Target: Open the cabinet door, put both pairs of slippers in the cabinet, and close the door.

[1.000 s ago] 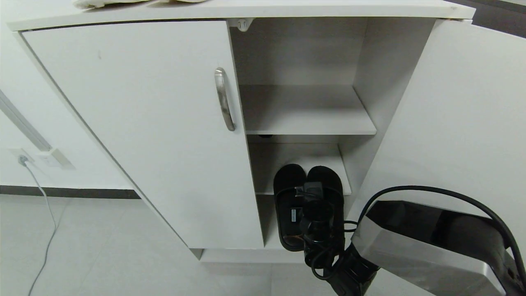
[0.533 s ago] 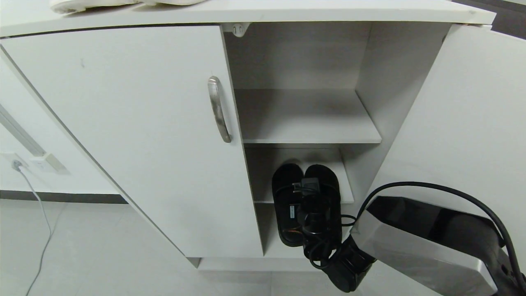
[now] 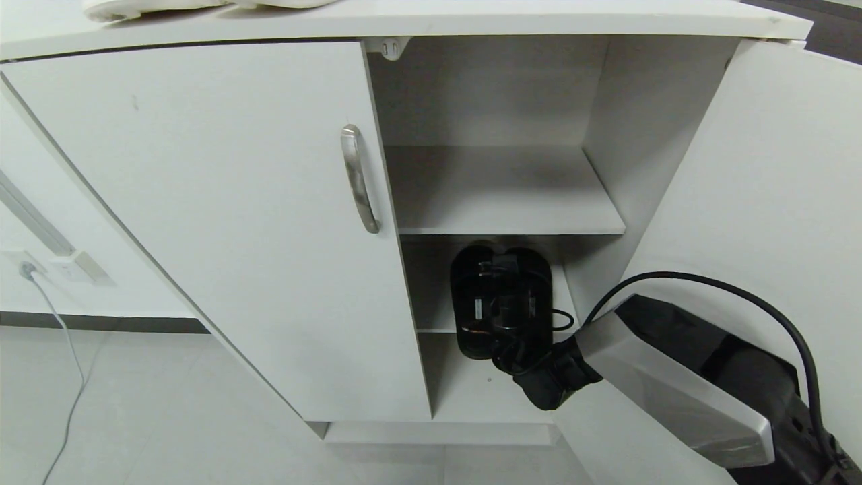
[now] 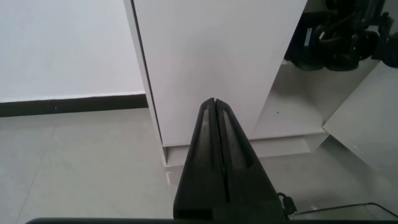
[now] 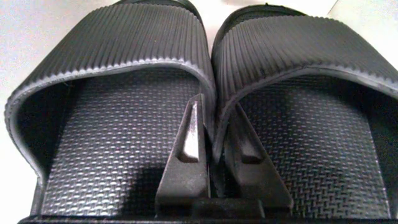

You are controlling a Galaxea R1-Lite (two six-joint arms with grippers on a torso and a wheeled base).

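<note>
The white cabinet [image 3: 431, 20] has its left door [image 3: 202, 202] closed and its right door [image 3: 761, 202] swung open. A pair of black slippers [image 3: 471, 296] lies side by side, partly on the lower shelf [image 3: 431, 296] under the upper shelf [image 3: 505, 195]. My right gripper [image 3: 502, 303] is shut on them, pinching the two inner strap edges together [image 5: 214, 118]; the ribbed straps [image 5: 124, 93] arch over its fingers. A pair of white slippers [image 3: 155, 5] rests on the cabinet top. My left gripper [image 4: 214, 102] is shut and holds nothing, low above the floor before the closed door.
The closed door carries a metal handle [image 3: 358, 178]. The bottom compartment [image 3: 485, 397] lies below the slippers. A wall socket with a grey cable [image 3: 27, 271] is at the left, above the tiled floor [image 3: 168, 417].
The head camera shifted slightly at first. My right gripper has carried the black slippers up and deeper into the cabinet, from hanging in front of the lower shelf to over it.
</note>
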